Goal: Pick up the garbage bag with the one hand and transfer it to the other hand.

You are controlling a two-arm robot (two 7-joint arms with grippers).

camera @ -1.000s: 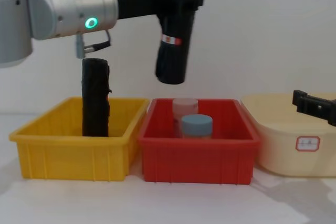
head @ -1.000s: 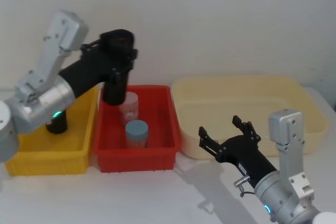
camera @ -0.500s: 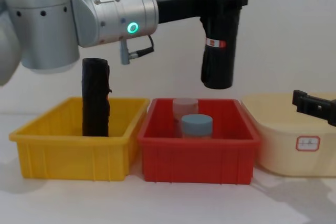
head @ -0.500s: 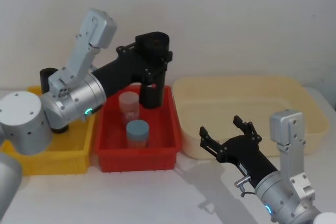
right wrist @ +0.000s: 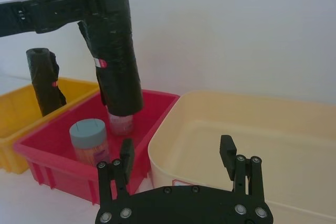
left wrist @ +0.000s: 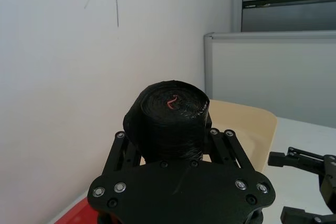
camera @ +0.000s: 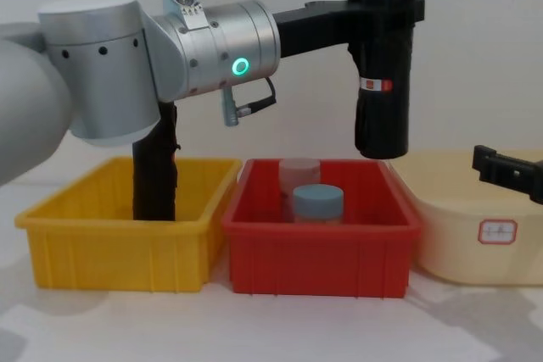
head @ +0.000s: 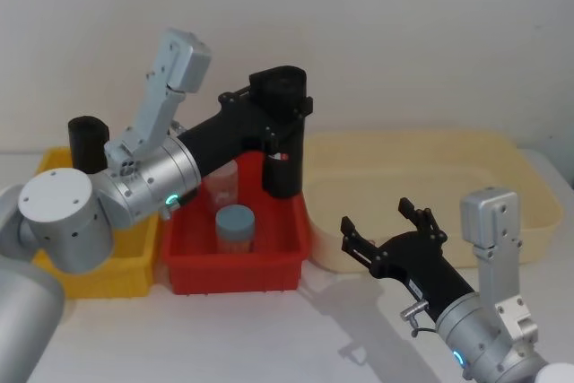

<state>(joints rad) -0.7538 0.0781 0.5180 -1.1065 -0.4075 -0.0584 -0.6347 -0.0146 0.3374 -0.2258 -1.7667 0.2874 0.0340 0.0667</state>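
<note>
**Handover stage, bag in the left gripper.** The left gripper (camera: pixel 383 8), black and two-fingered on a thick silver arm with a green ring light, was clamped round the upper end of the garbage bag (camera: pixel 382 108). The bag was a tall black cylindrical roll of plastic with a red-and-white label band (camera: pixel 376 85). It hung upright in the air, its lower end above the right rear edge of the red rectangular plastic bin (camera: pixel 318 262), close to the cream rounded plastic tub (camera: pixel 441 247). Inside the red bin stood a blue-lidded jar (head: pixel 235 224) and, behind it, a translucent pink jar (head: pixel 221 184). A second black roll (head: pixel 87 136) stood upright in the yellow plastic bin (camera: pixel 110 256) on the left. The right gripper (head: pixel 377 214), black with a metal cable plug, hovered low in front of the cream tub. Its fingers were spread and held nothing, well apart from the bag.
</note>
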